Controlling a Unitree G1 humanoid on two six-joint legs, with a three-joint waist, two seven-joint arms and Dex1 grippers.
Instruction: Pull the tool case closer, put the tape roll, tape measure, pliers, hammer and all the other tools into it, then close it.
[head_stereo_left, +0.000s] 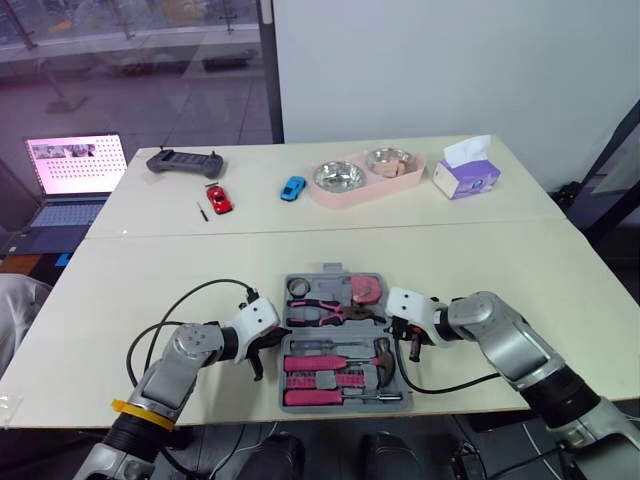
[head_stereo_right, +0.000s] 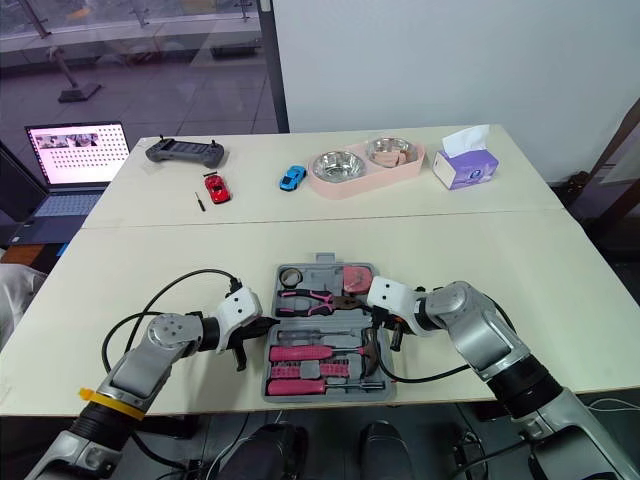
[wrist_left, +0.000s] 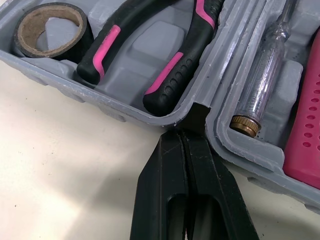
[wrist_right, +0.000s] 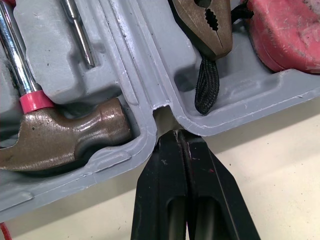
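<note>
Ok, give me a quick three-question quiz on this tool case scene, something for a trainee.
1. True or false: the tool case lies open on the table.
2. Which item shares a half of the case with the pliers? A) hammer B) tape roll C) pink bit holder
3. Fill in: the fingers of the left tool, at the case's hinge gap, are ___ (open or shut).

Key: 1 true; 2 B; 3 shut.
</note>
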